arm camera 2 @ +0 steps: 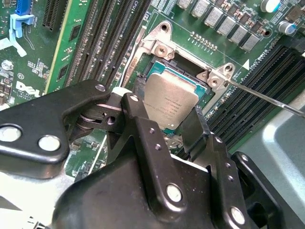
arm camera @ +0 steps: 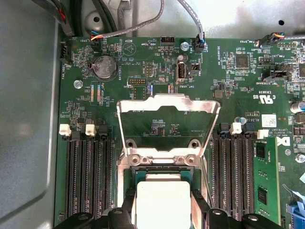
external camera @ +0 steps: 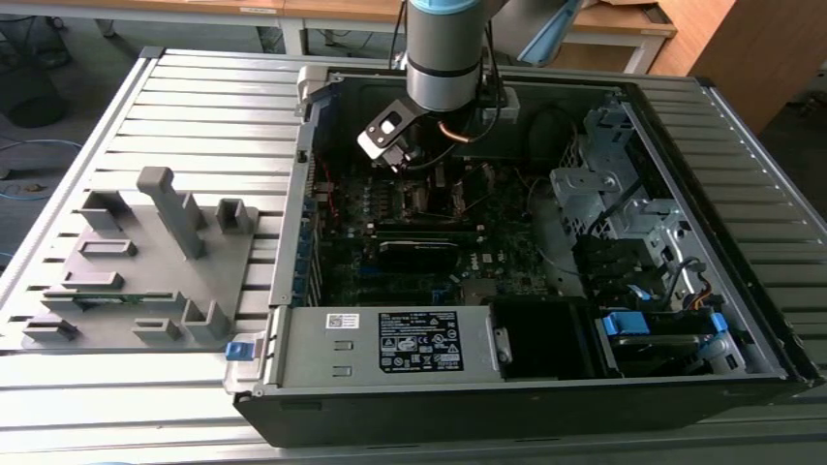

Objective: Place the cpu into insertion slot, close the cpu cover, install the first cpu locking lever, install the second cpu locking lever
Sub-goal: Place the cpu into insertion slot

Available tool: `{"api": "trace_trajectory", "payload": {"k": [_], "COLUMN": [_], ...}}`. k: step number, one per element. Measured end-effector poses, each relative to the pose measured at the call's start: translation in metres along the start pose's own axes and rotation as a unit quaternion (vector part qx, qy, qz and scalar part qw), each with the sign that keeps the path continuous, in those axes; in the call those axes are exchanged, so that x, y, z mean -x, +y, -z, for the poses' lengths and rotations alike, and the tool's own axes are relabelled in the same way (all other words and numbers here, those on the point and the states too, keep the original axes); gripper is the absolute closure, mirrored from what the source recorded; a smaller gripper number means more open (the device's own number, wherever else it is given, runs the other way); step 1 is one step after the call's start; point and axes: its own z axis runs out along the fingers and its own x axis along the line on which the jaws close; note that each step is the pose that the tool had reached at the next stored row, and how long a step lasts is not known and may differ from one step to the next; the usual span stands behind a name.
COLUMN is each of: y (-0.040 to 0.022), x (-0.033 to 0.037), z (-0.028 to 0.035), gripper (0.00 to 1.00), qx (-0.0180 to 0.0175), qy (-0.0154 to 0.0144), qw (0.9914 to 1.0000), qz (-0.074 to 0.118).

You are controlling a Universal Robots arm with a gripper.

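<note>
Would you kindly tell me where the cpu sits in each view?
Exterior view: hidden under the gripper.
Second wrist view: cpu between the gripper fingers, over the insertion slot.
First wrist view: cpu beside the raised cpu cover's hinge.
Shared landmark: the green motherboard.

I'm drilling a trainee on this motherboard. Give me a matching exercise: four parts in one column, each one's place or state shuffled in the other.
1 cpu
2 cpu cover
3 coin cell battery
4 memory module

A green, seated in a slot
B round, in a black holder
C swung up, open
D at the insertion slot

Pairs: 1-D, 2-C, 3-B, 4-A.
</note>
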Motion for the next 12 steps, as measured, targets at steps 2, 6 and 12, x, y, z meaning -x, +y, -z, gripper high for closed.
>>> {"api": "trace_trajectory", "payload": {"k": [2,6,12], "y": [0.0001,0.0002,0.0005], "x": [0.0000,0.0000,0.0000], "z": [0.0000,0.0000,-0.0001], "gripper": [0.46,0.46,0.46], "qx": [0.0000,0.0000,0.0000], "qy": [0.0000,0.0000,0.0000], "qw": [1.00000,1.00000,1.00000], "qz": [0.000,0.000,0.000]}}
